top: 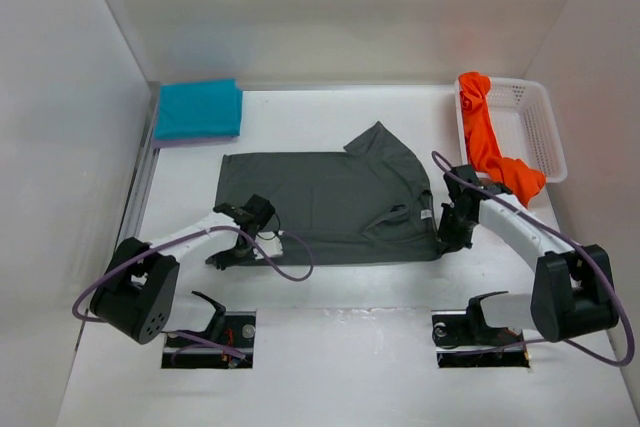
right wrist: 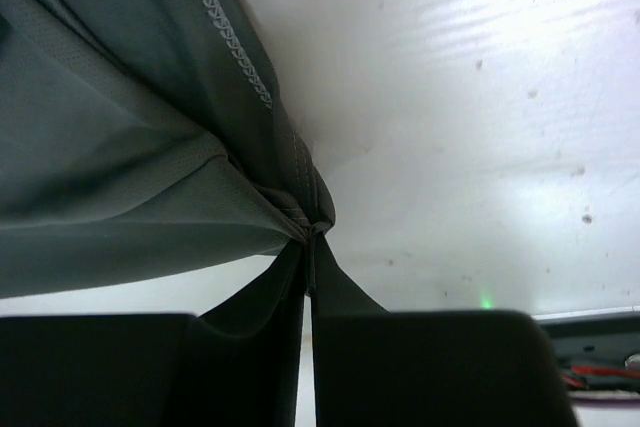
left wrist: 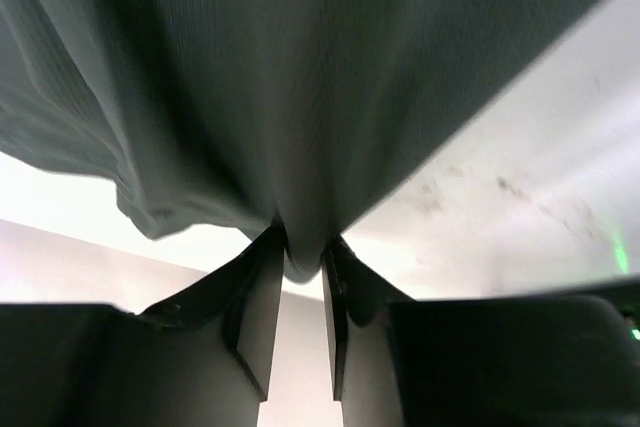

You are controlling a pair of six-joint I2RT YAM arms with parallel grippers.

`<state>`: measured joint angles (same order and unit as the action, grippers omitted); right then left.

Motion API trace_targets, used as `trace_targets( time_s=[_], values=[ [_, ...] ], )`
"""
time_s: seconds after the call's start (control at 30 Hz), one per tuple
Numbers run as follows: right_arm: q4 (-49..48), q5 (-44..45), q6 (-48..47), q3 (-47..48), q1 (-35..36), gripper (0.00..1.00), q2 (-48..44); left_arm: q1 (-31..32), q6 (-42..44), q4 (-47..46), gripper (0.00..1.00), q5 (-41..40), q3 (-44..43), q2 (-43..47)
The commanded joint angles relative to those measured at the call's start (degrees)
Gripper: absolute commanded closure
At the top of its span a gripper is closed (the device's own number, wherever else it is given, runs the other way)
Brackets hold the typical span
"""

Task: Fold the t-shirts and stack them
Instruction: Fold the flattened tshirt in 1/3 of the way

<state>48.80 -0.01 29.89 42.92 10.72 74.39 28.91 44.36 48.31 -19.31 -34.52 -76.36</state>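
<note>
Left wrist: grey t-shirt in left tool

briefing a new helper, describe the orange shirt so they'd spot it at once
At the table's far right corner stands a white mesh basket. The orange t-shirt lies bunched along its left side, spilling over the near rim. It alone is bright orange and at the basket; the dark grey t-shirt is spread mid-table, the teal t-shirt folded far left.
</note>
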Motion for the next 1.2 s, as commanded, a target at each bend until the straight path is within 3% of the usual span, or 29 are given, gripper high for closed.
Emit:
trace_targets(
  time_s=[0.0, 0.23, 0.3, 0.33, 0.43, 0.53, 0.63, 0.77, 0.83, 1.03, 1.17],
  values=[
    [5.8, 1.0, 1.7, 2.9, 1.7, 0.93, -1.0, 0.0, -2.2, 5.2, 0.79, -1.0, -0.1, 1.9],
    [13.4, -0.4, 2.5, 5.1, 4.5, 0.90, -2.6, 1.1, -4.2, 11.3, 0.75, 0.5, -0.1, 2.8],
    [13.9, -1.0, 2.4, 5.2, 4.7, 0.78, -2.0, 0.9, -4.3, 12.1, 0.68, 0.3, -0.5, 2.7],
    [13.9, -1.2, 2.0, 5.5, 4.7, 0.63, -1.7, 0.8, -4.3, 12.6, 0.61, 0.3, -0.7, 2.4],
    [14.9, -1.7, -1.5, 9.5, 3.2, 0.56, -0.4, -0.1, -3.1, 15.6, 0.46, 0.6, -2.8, 2.3],
    [18.3, -0.9, -5.2, 20.6, 4.1, 0.54, 3.1, -5.4, 0.9, 19.9, 0.43, 1.6, -11.0, 3.3],
    [18.8, 0.8, -8.7, 37.6, 7.4, 0.52, 11.4, -14.4, 4.7, 19.5, 0.39, 3.6, -26.1, 0.3],
    [12.0, 5.2, -13.9, 58.3, 8.7, 0.46, 28.0, -23.2, 4.4, 5.3, 0.33, 10.2, -39.8, -7.6],
    [8.4, 6.3, -14.6, 68.0, 8.5, 0.45, 37.8, -24.9, 0.1, -3.4, 0.33, 11.7, -44.3, -14.5],
    [6.3, 4.8, -10.5, 97.0, 4.2, 0.40, 64.6, -25.5, -13.8, -11.4, 0.34, 17.7, -59.1, -33.3],
    [5.5, 5.4, -6.9, 102.3, 3.2, 0.40, 72.0, -28.0, -25.0, -16.8, 0.33, 20.4, -67.5, -41.0]
  ],
)
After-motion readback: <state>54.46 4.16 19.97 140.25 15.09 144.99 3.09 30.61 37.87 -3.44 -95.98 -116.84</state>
